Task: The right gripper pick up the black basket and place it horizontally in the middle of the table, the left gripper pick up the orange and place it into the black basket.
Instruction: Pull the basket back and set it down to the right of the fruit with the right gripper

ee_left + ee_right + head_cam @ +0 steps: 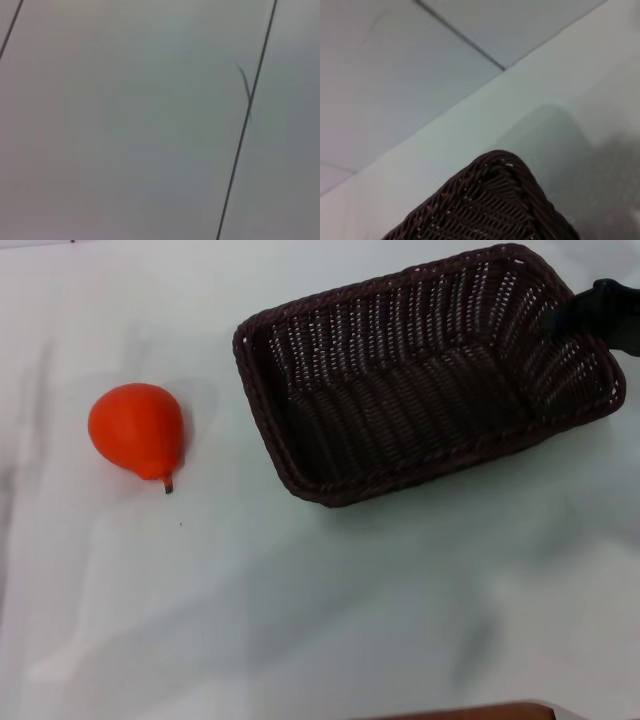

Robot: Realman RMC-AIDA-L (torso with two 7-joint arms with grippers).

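The black basket sits on the white table at the upper right in the head view, empty and lying slightly askew. My right gripper is at the basket's far right end, over its rim. One corner of the basket fills the lower part of the right wrist view. The orange pear lies on the table to the left of the basket, well apart from it, with its stem pointing toward the near edge. My left gripper is out of view; the left wrist view shows only grey panels.
Part of a rounded brown object shows at the bottom of the head view. Grey floor tiles lie beyond the table's edge in the right wrist view.
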